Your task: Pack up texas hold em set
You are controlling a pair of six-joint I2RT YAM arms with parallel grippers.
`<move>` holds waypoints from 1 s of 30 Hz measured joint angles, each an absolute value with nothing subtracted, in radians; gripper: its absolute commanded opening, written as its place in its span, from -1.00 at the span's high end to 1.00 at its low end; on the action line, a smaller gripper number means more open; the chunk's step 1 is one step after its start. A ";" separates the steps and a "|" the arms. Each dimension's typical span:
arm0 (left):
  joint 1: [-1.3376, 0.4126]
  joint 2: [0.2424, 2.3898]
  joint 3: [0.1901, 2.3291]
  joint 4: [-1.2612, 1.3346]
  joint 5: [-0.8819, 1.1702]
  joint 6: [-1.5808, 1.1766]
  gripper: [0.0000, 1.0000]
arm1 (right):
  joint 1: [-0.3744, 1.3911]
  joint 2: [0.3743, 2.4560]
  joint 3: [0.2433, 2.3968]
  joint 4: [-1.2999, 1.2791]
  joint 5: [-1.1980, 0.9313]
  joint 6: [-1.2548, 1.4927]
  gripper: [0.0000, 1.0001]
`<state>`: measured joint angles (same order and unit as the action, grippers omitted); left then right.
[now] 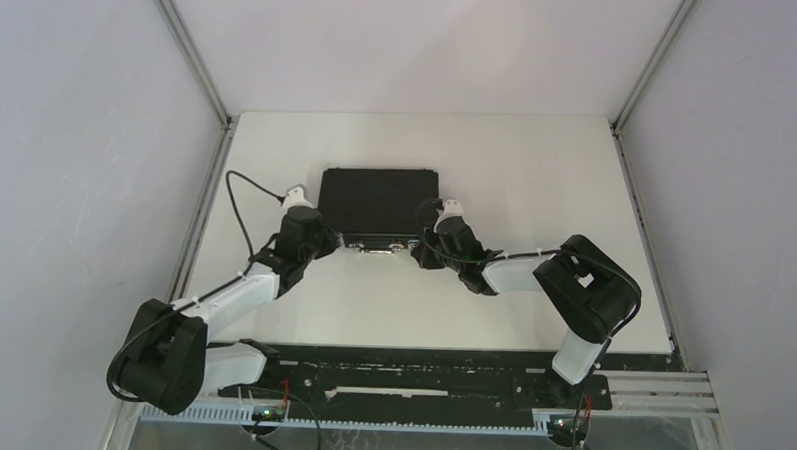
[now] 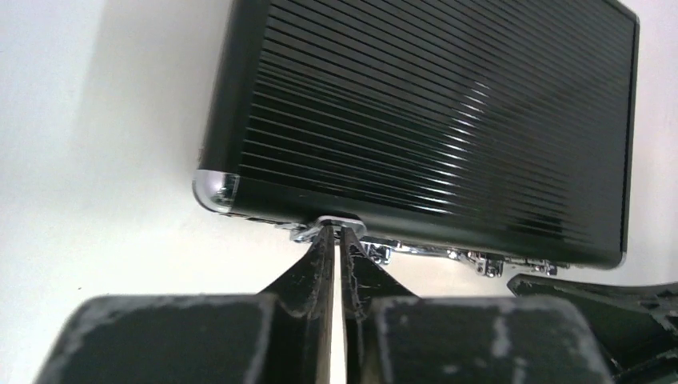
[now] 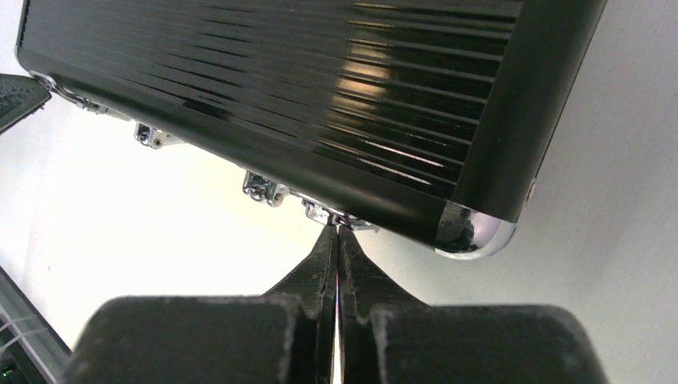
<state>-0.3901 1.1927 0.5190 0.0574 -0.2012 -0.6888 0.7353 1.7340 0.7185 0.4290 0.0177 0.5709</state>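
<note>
One closed black briefcase [image 1: 377,201] flat on white bench [image 1: 536,170], overhead view barely shows chrome front latches [image 3: 260,188], clear from wrists, left pincer [image 2: 337,230] and right pincer [image 3: 337,230] each closed to a sliver, tips touching a latch.

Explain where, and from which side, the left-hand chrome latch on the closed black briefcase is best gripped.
Pinch the latch by its small tab, which juts from the near wall of the briefcase. Come from the near side, low over the table, one finger on each side. With the wall behind it and the table just below, the front is probably the only open way in.
</note>
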 measured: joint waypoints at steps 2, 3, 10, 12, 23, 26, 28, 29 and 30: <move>-0.391 1.207 0.530 0.063 -0.190 -0.691 0.99 | 0.735 1.734 0.715 0.429 0.018 0.571 1.00; -0.392 1.208 0.530 0.063 -0.187 -0.691 0.99 | 0.735 1.734 0.714 0.427 0.018 0.571 1.00; -0.391 1.182 0.522 0.043 -0.181 -0.693 0.76 | 0.735 1.734 0.713 0.427 0.018 0.571 1.00; -0.392 1.152 0.511 0.020 -0.176 -0.693 0.64 | 0.735 1.735 0.713 0.427 0.018 0.571 1.00; -0.394 1.016 0.523 -0.069 -0.147 -0.692 0.54 | 0.729 1.745 0.713 0.435 -0.001 0.572 1.00; -0.394 1.063 0.553 -0.069 -0.153 -0.692 0.55 | 0.724 1.749 0.713 0.437 -0.010 0.574 1.00; -0.394 1.113 0.574 -0.062 -0.153 -0.692 0.56 | 0.720 1.750 0.713 0.437 -0.017 0.574 1.00; -0.394 1.143 0.585 -0.058 -0.153 -0.691 0.56 | 0.717 1.751 0.713 0.437 -0.020 0.574 1.00; -0.394 1.168 0.589 -0.052 -0.152 -0.691 0.56 | 0.715 1.752 0.713 0.437 -0.021 0.575 1.00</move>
